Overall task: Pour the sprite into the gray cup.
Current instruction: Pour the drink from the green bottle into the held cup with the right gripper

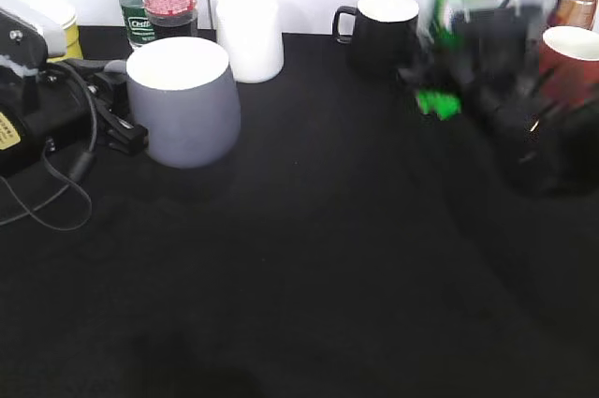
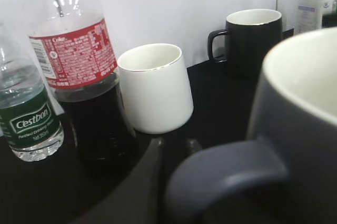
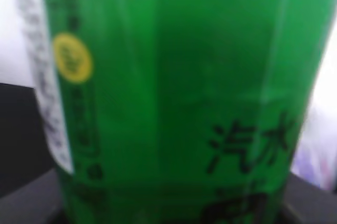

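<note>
1. The right gripper (image 1: 487, 51) is a dark blur at the far right of the table; the sprite (image 3: 174, 97) fills its wrist view, so it looks clamped around the bottle's body, though the fingers themselves cannot be made out. A mid-body grip would suit tipping.
2. The bottle stands roughly upright in that gripper, well away from the target (pouring not yet begun, I judge).
3. The left gripper (image 1: 117, 126) sits at the gray cup's (image 1: 182, 103) handle, apparently steadying it; it is clenched on the handle.
4. Behind the left gripper stand a white cup (image 2: 155, 87), a cola bottle (image 2: 84, 87) and a small clear bottle (image 2: 31, 124).
5. The black mug (image 1: 384, 28) stands between the two grippers, at the back.
</note>
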